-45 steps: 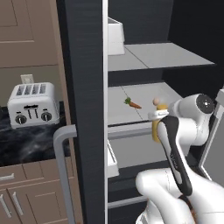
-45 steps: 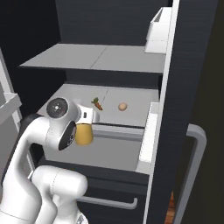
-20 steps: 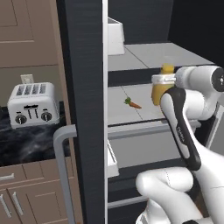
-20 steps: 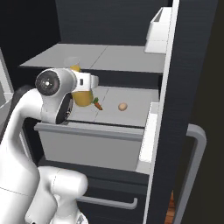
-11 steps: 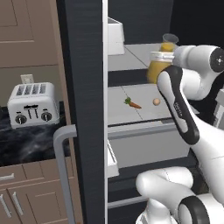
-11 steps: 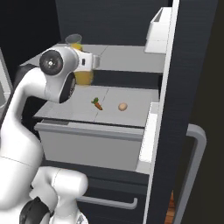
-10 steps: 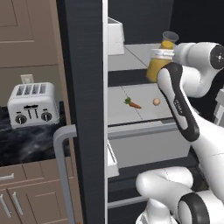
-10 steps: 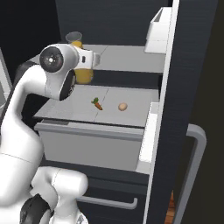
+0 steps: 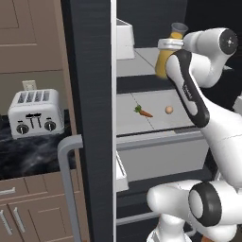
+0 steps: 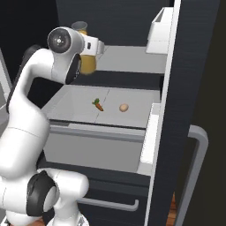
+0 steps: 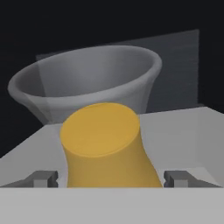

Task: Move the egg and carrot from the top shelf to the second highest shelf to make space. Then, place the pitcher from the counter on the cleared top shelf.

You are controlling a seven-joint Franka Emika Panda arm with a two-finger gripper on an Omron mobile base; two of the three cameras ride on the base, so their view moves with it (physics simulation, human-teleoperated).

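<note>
My gripper is shut on the yellow-orange pitcher, its fingertips on either side of the body. In the base views the pitcher hangs upright at the front edge of the top shelf, held by the gripper. The egg and the carrot lie side by side on the second highest shelf, below the pitcher.
A white bin sits high on the open fridge door. A silver toaster stands on the black counter to the left. A drawer front lies under the second highest shelf.
The arm has lifted the pitcher from beside the second highest shelf up to the height of the top shelf. Egg and carrot have stayed in place.
</note>
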